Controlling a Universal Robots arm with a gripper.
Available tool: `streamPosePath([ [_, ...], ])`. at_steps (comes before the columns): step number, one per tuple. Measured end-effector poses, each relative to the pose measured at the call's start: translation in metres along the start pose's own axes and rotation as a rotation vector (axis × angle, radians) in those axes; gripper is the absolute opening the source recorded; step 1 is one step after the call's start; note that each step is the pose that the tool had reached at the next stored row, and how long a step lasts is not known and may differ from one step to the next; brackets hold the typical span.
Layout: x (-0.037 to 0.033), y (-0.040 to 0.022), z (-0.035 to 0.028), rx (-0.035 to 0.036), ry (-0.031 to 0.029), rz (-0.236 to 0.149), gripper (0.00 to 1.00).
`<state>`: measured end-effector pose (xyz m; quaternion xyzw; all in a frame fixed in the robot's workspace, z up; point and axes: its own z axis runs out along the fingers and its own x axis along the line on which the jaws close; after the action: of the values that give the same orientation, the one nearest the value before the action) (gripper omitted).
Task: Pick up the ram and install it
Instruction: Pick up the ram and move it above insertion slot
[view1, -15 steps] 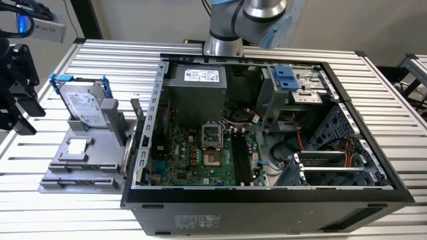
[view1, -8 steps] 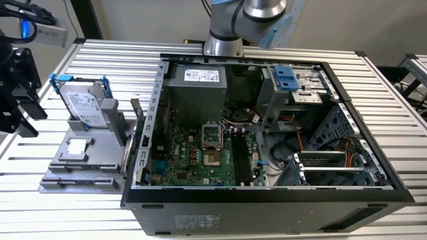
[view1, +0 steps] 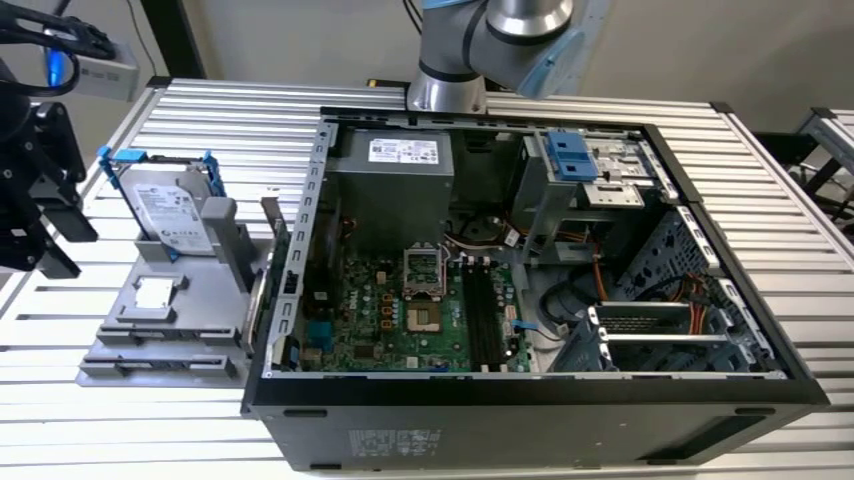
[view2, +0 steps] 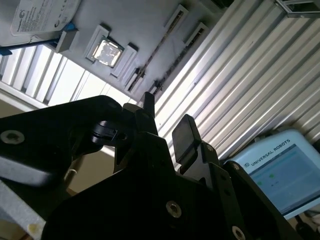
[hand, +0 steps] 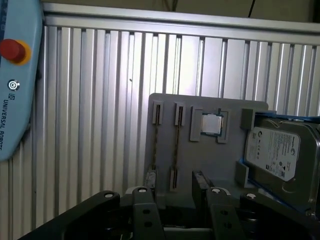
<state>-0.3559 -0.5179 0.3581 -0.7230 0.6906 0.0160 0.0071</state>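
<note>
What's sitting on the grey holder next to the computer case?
A hard drive in a blue frame stands on edge on the grey holder, and a small square chip lies flat in a recess. Whatever is behind the drive is covered.

Parted fingers (hand: 144, 212) near grey tray (hand: 210, 162) with square chip (hand: 211, 123) and blue-framed hard drive (hand: 277, 155)

Laid directly on the ribbed silver slatted table (view1: 214, 115): an open black computer case (view1: 534, 410) on its side toward the exterior view's right and, just beside it on that view's left, a flat grey fixture plate (view1: 200, 325).
</note>
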Motion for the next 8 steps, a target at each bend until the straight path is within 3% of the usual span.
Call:
streamPosePath([
  [8,0.0002,-0.0002,0.0043,0.0001,0.0,0.001,1.0],
])
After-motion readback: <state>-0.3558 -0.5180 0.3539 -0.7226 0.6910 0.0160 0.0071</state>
